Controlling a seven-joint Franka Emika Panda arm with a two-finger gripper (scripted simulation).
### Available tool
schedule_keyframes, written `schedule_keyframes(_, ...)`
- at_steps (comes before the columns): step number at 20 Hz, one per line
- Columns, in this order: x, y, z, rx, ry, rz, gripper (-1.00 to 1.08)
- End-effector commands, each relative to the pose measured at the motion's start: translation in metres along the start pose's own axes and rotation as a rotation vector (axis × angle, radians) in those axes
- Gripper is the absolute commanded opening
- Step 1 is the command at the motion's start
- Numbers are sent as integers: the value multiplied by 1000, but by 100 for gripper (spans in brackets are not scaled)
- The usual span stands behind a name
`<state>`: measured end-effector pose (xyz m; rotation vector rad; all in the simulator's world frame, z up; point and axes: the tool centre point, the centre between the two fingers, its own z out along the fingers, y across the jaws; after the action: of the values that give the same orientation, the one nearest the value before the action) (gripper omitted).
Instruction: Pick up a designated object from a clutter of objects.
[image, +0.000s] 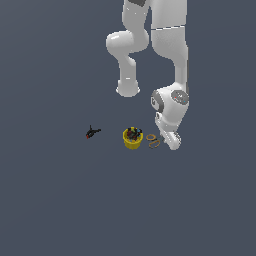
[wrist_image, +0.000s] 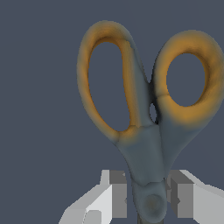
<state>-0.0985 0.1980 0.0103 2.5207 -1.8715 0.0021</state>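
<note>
The scissors (wrist_image: 144, 148) fill the wrist view, with two orange-brown ring handles and a grey neck that runs down to the pivot. My gripper (wrist_image: 151, 199) straddles that pivot, and its grey pads (wrist_image: 118, 194) sit close against both sides of the neck. In the exterior view the scissors (image: 154, 142) are held in the gripper, just beside the yellow cup (image: 132, 139), toward the exterior view's right. The gripper (image: 172, 144) covers their blade end. The blades are hidden under the hand. The black-and-red clamp (image: 92, 132) lies apart, toward the exterior view's left.
The yellow cup holds dark small items and appears beside the scissors' handles in the exterior view. The arm's white links (image: 170, 60) rise behind the cup and the scissors. The floor (image: 60, 200) is a flat dark grey surface.
</note>
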Motion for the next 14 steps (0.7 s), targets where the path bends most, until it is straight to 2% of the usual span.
schedule_keyframes(1, 0, -1, -3, 1, 0, 0, -100)
schedule_keyframes(7, -2, -7, -24, 1, 0, -1, -100)
schedule_keyframes(14, -5, -20, -71, 1, 0, -1, -100)
